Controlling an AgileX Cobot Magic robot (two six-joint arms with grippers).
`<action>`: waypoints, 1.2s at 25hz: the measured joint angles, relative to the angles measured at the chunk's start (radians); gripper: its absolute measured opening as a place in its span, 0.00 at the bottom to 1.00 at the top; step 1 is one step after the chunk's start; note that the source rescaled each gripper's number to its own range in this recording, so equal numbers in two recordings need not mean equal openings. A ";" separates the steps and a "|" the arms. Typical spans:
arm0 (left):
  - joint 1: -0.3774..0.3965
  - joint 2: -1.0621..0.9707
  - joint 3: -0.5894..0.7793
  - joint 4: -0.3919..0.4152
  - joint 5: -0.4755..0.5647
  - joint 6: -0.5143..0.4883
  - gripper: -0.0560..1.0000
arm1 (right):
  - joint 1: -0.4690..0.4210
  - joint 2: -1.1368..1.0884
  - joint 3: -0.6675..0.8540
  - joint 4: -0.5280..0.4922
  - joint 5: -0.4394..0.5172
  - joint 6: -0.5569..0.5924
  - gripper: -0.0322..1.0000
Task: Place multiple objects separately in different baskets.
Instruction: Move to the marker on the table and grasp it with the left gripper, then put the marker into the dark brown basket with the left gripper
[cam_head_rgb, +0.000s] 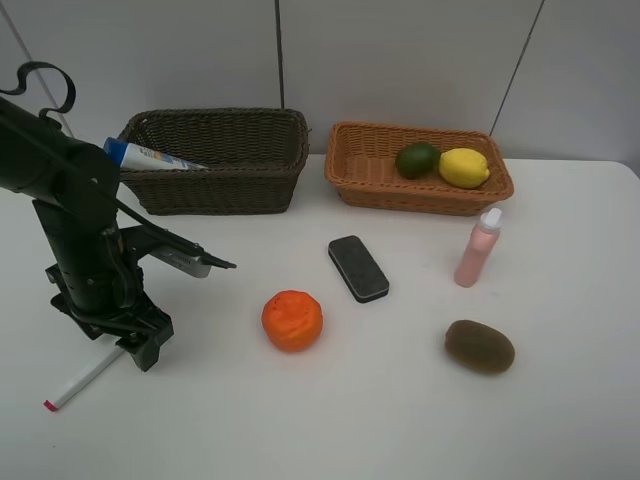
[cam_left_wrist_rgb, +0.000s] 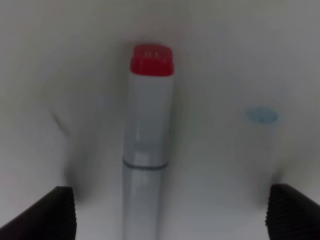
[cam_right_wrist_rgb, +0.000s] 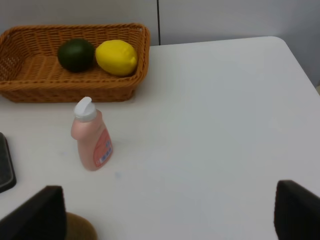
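My left gripper (cam_head_rgb: 138, 350) points down at the near left of the table, open, with the white red-tipped marker (cam_head_rgb: 82, 382) lying between its fingers (cam_left_wrist_rgb: 47, 215). In the left wrist view the marker (cam_left_wrist_rgb: 148, 130) runs down the middle of the gap. The dark brown basket (cam_head_rgb: 215, 190) holds the blue-capped white bottle (cam_head_rgb: 150, 157). The light tan basket (cam_head_rgb: 420, 195) holds the lime (cam_head_rgb: 417, 160) and the lemon (cam_head_rgb: 464, 167). On the table lie the orange (cam_head_rgb: 292, 321), the black eraser (cam_head_rgb: 358, 268) and the kiwi (cam_head_rgb: 479, 347), and the pink bottle (cam_head_rgb: 478, 248) stands upright. My right gripper (cam_right_wrist_rgb: 167, 215) is open above the table, holding nothing.
The right wrist view shows the pink bottle (cam_right_wrist_rgb: 92, 137), the tan basket (cam_right_wrist_rgb: 75, 92) with lime (cam_right_wrist_rgb: 76, 54) and lemon (cam_right_wrist_rgb: 116, 57), the kiwi's top (cam_right_wrist_rgb: 80, 227) and the eraser's end (cam_right_wrist_rgb: 5, 165). A wall stands behind the baskets.
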 joint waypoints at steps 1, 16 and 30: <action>0.000 0.014 0.000 0.000 -0.006 0.001 1.00 | 0.000 0.000 0.000 0.000 0.000 0.000 0.98; 0.000 0.031 -0.061 -0.005 0.068 0.004 0.08 | 0.000 0.000 0.000 0.000 0.000 0.000 0.98; 0.053 -0.084 -0.635 -0.059 -0.105 -0.002 0.08 | 0.000 0.000 0.000 0.000 0.000 0.000 0.98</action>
